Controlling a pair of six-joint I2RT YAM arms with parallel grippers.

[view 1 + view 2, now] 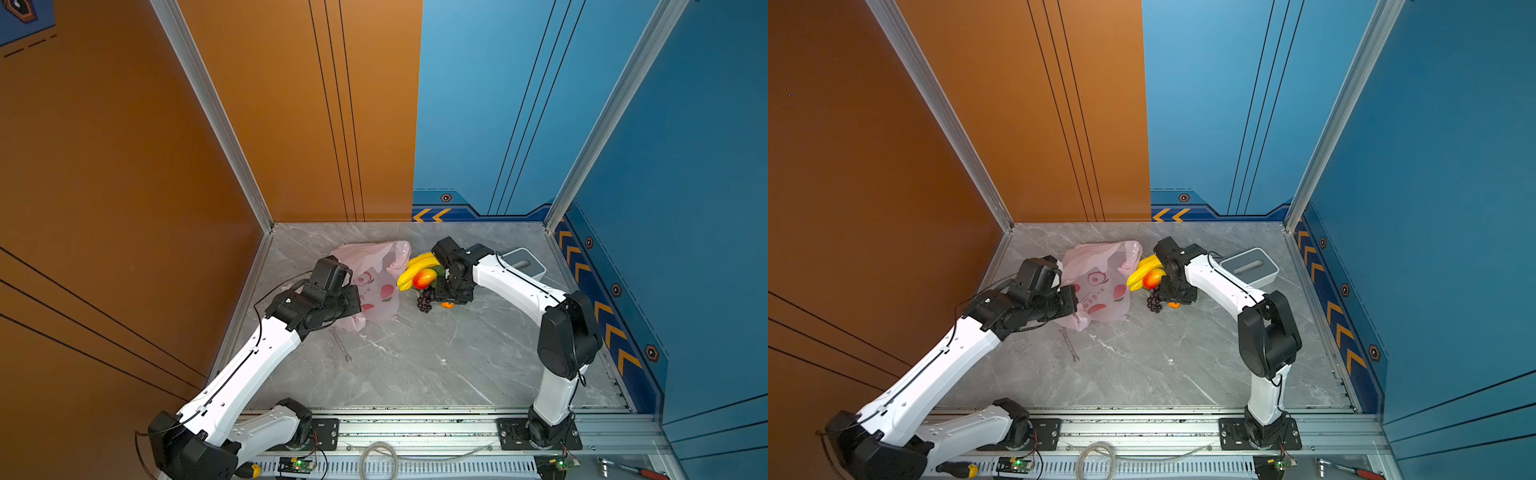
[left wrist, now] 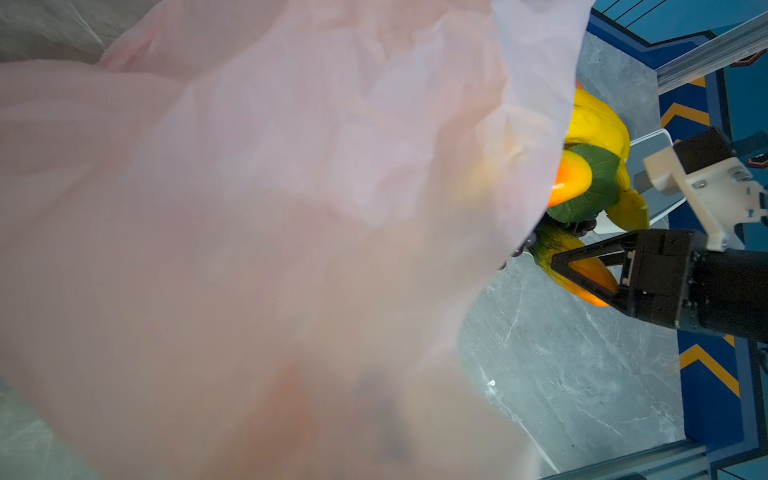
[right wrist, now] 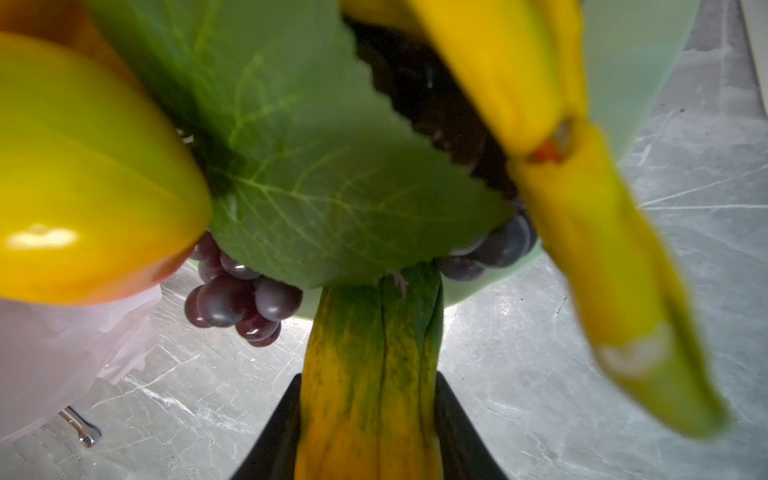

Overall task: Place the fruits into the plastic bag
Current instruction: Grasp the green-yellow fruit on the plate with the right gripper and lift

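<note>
Bench (image 1: 415, 365): wrench (image 1: 341, 347) lies nearest you, lower centre of both top views. 
Your left end effector (image 1: 353, 297): jaws closed, tips hidden against plastic bag (image 1: 376, 286), centre-left; grip on bag not confirmable. 
Grapes (image 1: 424, 300): just right of bag. 
Your right end effector (image 3: 370, 380): clamped on green-orange mango (image 3: 370, 332), frame centre. 
Banana bunch (image 1: 417, 268), red-orange mango (image 1: 424, 277): above grapes, just beside bag. 
White-and-grey box (image 1: 523, 264): farthest, right of centre.

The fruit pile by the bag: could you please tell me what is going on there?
The left pincer, shut, seems to hold the bag beside the fruit. The right pincer grips a green-orange fruit at the pile's edge. The bananas, mango and grapes are piled on the dish, all outside the bag.
</note>
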